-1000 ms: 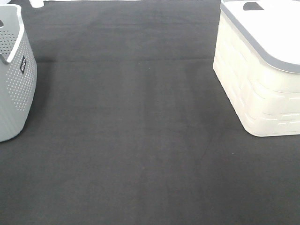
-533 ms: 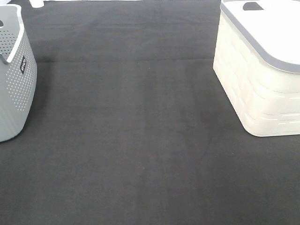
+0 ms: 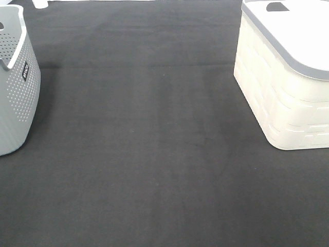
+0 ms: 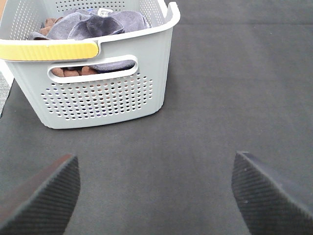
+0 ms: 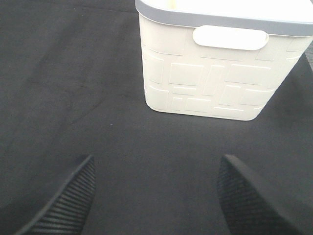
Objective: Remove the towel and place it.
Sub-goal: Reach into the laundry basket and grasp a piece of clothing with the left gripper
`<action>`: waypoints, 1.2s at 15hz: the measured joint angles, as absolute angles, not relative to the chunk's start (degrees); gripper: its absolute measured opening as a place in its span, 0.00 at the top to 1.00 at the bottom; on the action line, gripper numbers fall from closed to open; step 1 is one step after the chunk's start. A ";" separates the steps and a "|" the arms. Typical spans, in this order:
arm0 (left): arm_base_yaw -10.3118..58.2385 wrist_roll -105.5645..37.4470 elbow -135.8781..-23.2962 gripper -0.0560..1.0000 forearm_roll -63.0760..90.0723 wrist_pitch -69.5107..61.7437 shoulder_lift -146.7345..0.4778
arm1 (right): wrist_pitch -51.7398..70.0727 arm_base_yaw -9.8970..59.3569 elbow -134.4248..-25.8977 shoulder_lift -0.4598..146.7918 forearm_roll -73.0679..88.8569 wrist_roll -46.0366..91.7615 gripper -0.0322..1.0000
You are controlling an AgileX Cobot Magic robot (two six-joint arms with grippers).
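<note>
- Lowering the left gripper (image 4: 156,196), jaws released, should target a raised fold of the towel (image 4: 93,24) inside the grey basket (image 4: 105,100).
- Leave the right gripper (image 5: 155,196) released, empty.

grey perforated basket (image 3: 18,103), cream bin (image 3: 277,103), black mat (image 3: 144,154)

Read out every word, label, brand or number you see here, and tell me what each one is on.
On the grey perforated plastic basket, a small black label: white lettering, too blurred to read.
On the grey-lavender microfibre towel lying in that basket, a small white tag: too small to read.
No other writing shows.
</note>
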State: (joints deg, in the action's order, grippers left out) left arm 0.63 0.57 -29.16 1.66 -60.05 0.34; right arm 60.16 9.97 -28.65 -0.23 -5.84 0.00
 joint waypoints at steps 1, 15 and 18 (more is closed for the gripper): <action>0.63 0.57 -29.16 0.20 1.66 -60.05 0.34 | 60.16 9.97 -28.65 -0.23 -5.84 0.00 0.29; 0.63 0.57 -29.16 0.21 1.66 -60.05 0.34 | 60.16 9.97 -28.65 -0.23 -5.79 0.00 0.29; 0.63 0.57 -29.16 0.21 1.66 -60.05 0.34 | 60.16 9.97 -28.65 -0.23 -5.79 0.00 0.29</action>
State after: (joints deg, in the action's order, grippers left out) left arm 0.63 0.57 -29.16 1.66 -60.05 0.34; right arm 60.16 9.97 -28.65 -0.23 -5.79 0.00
